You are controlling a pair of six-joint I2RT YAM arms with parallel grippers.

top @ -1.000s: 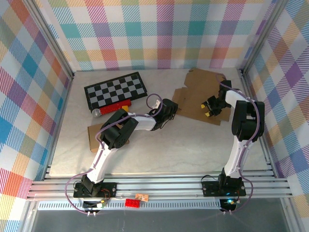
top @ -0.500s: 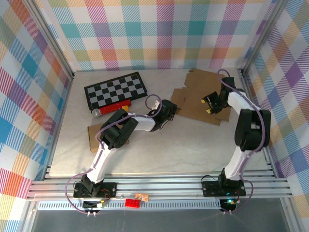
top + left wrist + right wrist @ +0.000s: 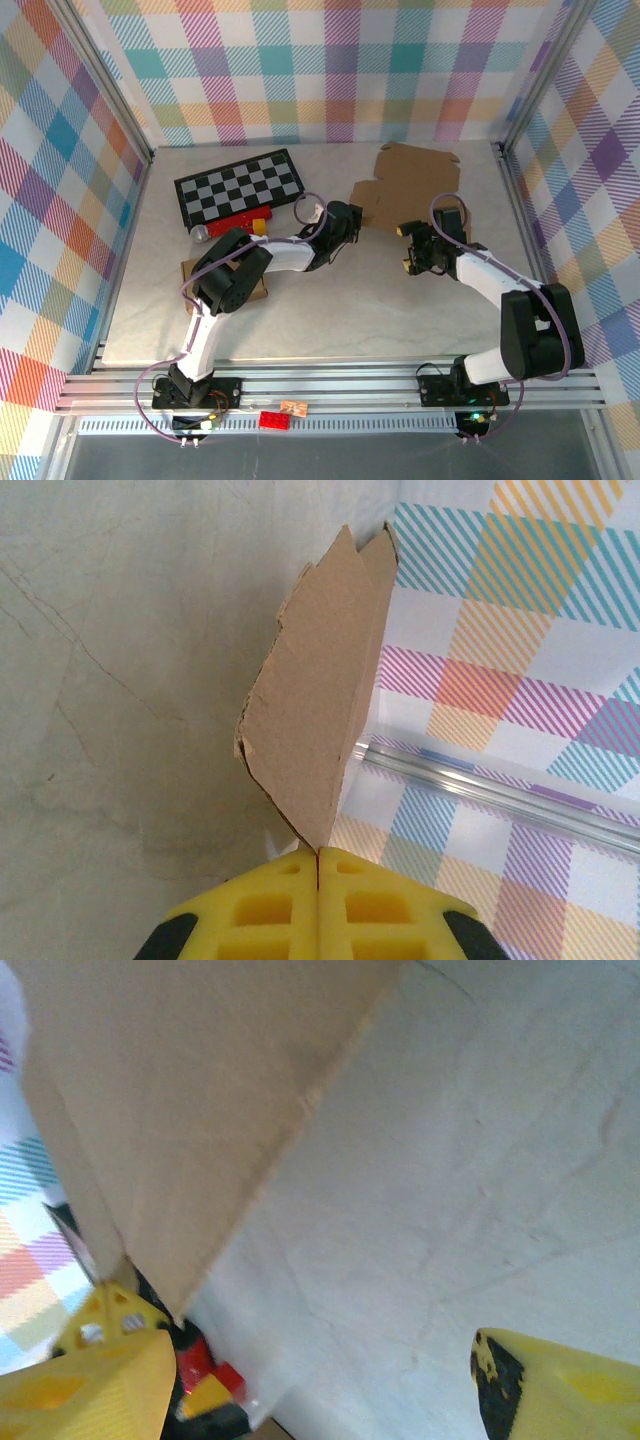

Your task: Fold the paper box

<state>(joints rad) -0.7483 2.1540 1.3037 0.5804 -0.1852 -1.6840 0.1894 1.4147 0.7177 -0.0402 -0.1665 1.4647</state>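
Our left gripper (image 3: pixel 318 855) is clamped on the box (image 3: pixel 410 185) edge, and our right gripper (image 3: pixel 405 249) hangs open nearby, holding nothing. No walls are up yet, so we reckon nearly all the folding remains.

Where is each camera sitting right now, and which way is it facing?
Top external: fixed above and behind the robot, looking down at the table; left arm and right arm show, left gripper on the cardboard blank, right gripper open nearby.
Left wrist: on the left arm, looking along its shut fingers at the blank's pinched edge, plaid wall beyond.
Right wrist: on the right arm, looking between its open fingers at the table and the blank.
Shared: all three see the blank.
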